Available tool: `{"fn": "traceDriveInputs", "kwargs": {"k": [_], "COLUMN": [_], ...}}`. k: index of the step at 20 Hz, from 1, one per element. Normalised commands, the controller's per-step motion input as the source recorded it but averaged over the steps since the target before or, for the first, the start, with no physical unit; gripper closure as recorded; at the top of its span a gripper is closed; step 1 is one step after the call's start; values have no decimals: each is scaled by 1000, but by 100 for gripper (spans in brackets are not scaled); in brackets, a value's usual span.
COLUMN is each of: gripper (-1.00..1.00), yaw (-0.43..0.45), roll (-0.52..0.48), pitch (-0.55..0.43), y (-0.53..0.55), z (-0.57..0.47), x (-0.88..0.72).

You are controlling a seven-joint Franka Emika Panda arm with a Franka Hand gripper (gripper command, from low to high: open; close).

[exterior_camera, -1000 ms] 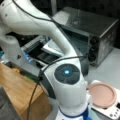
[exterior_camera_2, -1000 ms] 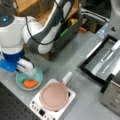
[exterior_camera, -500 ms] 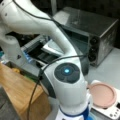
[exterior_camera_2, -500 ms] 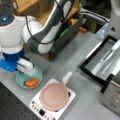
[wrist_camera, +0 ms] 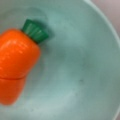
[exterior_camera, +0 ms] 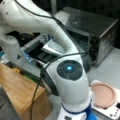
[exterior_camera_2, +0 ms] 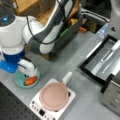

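Observation:
An orange toy carrot [wrist_camera: 17,60] with a green top lies in a pale teal bowl [wrist_camera: 82,75], filling the left of the wrist view. In a front view the bowl [exterior_camera_2: 18,80] sits at the table's left edge with the carrot [exterior_camera_2: 31,80] inside. My gripper [exterior_camera_2: 27,72] hangs straight down over the bowl, very close above the carrot. Its fingertips are hidden by the white hand, and none show in the wrist view. In a front view the arm's big joint [exterior_camera: 68,68] blocks the bowl and the gripper.
A pink lidded pan [exterior_camera_2: 53,96] with a white handle rests on a white cooktop [exterior_camera_2: 37,108] just right of the bowl, and shows again as the pan [exterior_camera: 103,94]. A toaster oven [exterior_camera: 100,32] stands with its door tray [exterior_camera_2: 100,62] open. A wooden shelf [exterior_camera: 17,87] stands beside the arm.

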Motion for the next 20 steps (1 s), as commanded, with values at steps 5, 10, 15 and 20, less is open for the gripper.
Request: {"fn": "traceDriveInputs", "kwargs": {"k": [5, 10, 15, 20], "gripper": [-100, -100, -100, -100], "yaw": [-11, -39, -74, -134], "roll": [66, 21, -9, -24], "pitch": [114, 141, 154, 132], "y": [7, 59, 170, 243], "z": [174, 226, 274, 195], "x": [-13, -87, -173, -187]}}
